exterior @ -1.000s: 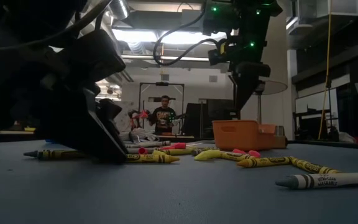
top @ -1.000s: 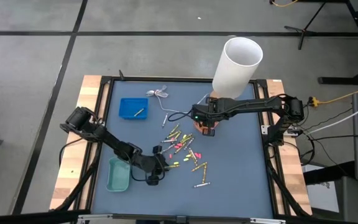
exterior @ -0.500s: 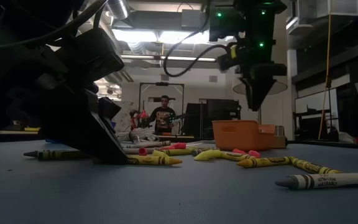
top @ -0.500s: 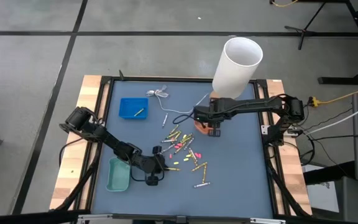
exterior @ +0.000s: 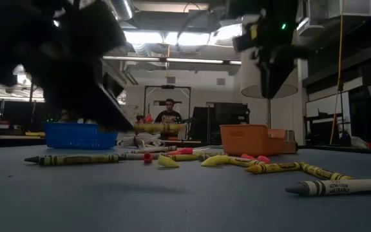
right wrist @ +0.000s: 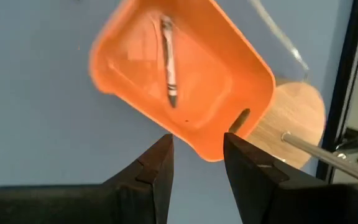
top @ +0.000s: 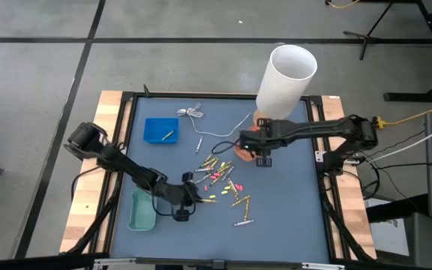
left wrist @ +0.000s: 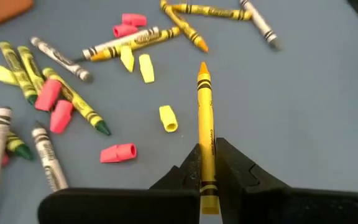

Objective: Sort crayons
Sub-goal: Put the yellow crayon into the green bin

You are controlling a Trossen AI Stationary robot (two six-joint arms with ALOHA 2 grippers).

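Many crayons [top: 220,180], mostly yellow with some white and green, lie loose in the middle of the blue table. My left gripper [top: 184,202] hangs at the pile's near left side, shut on one yellow crayon [left wrist: 205,118]; the low view shows that crayon [exterior: 160,127] above the table. My right gripper [right wrist: 194,155] stands open over the near-right rim of an orange tray [right wrist: 179,81]. A white crayon [right wrist: 168,62] lies flat in that tray. My left gripper pinches the yellow crayon between its two fingers near the flat back end [left wrist: 207,177]. The crayon lies along the fingers, its pointed tip [left wrist: 202,66] sticking out ahead of them. It is lifted clear of the table and about level.
A blue tray [top: 160,130] with one yellow crayon stands at the far left. A teal tray [top: 142,211] sits at the near left beside my left arm. A tall white tube [top: 285,81] rises behind the orange tray [top: 243,147]. A thin white cable [top: 193,114] lies near the far edge.
My left gripper has shut on the yellow crayon and gone up with it, lifting it clear of the table. My right gripper, still open, has moved toward the table's right edge and up a little from over the orange tray.
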